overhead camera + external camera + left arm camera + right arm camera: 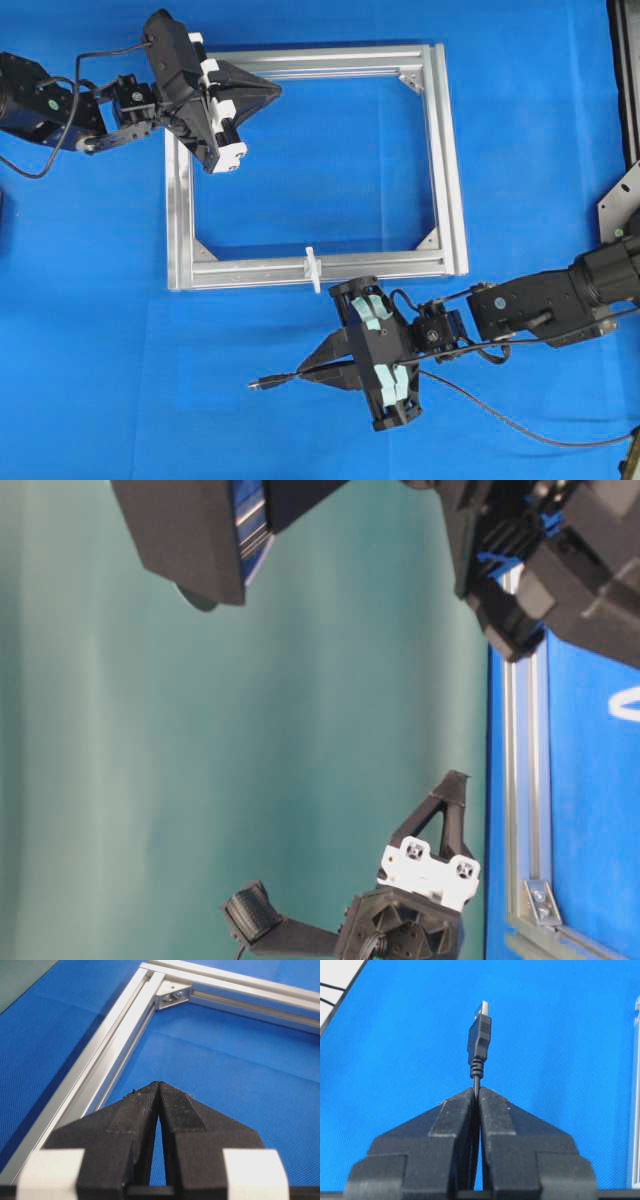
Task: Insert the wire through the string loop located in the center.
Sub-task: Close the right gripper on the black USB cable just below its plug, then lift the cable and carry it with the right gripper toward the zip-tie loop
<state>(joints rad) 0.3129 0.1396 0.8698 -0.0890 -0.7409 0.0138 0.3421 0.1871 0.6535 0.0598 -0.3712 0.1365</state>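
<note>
Our right gripper has jaws pinching the wire just behind its USB plug, which sticks out left over the blue mat. String loop stands on the near rail of the aluminium frame, just beyond the gripper. Left gripper is pressed together, empty, over the frame's far-left corner. Risks: plug points away from the loop, so we need reorienting; the cable could droop or knock the loop flat.
</note>
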